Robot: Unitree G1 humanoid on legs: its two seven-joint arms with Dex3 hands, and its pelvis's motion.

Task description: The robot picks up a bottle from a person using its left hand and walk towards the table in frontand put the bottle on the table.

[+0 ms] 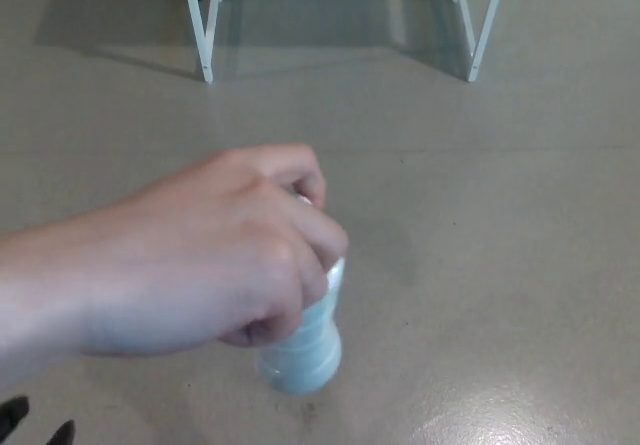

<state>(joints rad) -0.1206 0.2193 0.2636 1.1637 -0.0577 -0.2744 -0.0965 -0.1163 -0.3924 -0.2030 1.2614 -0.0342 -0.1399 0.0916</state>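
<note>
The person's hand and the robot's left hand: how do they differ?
The person's hand is bare and large in view; the robot's left hand is black, barely showing at the bottom. The person's hand grips the bottle; the robot's left hand holds nothing. Both enter from the left.

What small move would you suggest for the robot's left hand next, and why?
Probably raise the left hand toward the bottle: a person's hand holds it out, while the robot's hand barely shows at the lower edge, apart from it.
</note>
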